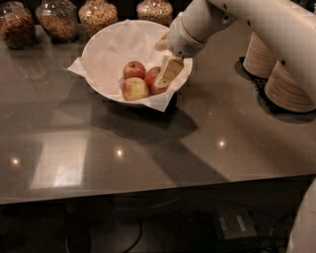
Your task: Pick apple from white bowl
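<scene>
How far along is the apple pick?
Done: the gripper is inside the white bowl, at its right side. In hand: nothing is lifted; the apple rests on the paper lining. Left: grasp it and raise it clear of the bowl.
</scene>
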